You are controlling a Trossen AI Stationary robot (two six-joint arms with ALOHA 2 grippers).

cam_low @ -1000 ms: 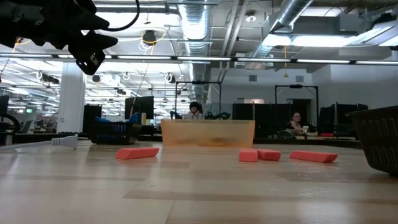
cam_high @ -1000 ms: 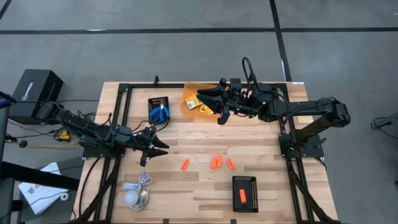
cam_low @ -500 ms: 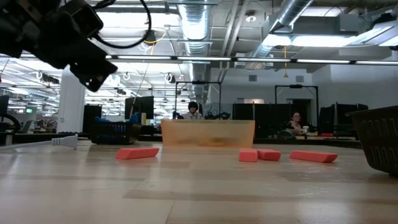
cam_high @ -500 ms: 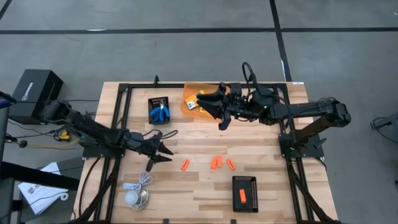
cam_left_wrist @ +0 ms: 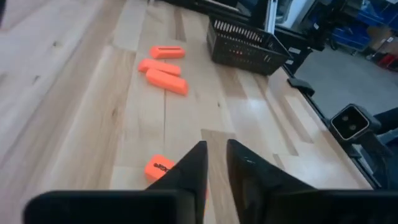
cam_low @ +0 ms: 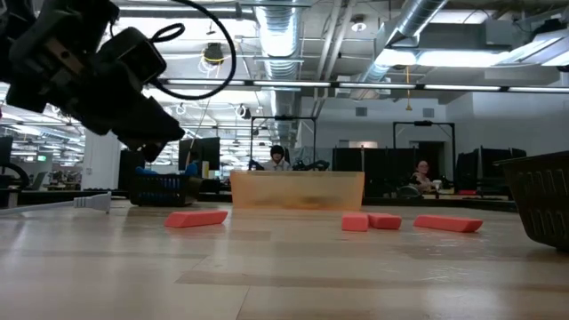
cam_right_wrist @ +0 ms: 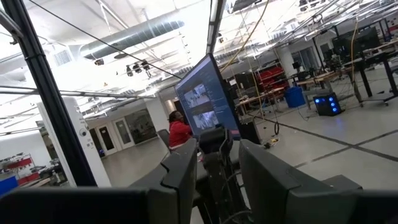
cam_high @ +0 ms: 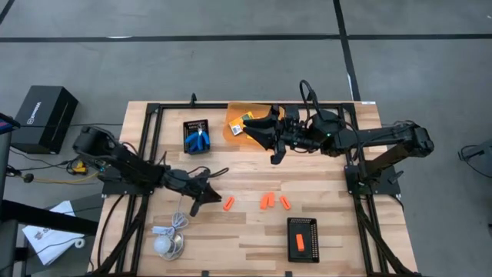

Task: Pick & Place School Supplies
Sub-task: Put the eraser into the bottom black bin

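Left arm closes in on the nearest orange stick.
Its left gripper (cam_high: 201, 192) has swung toward the orange stick (cam_high: 228, 203), jaws nearly closed, empty; right gripper (cam_high: 270, 137) jaws open, aloft.

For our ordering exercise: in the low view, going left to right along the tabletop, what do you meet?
Left gripper hanging above → long orange stick → two short orange sticks → another orange stick → black tray.
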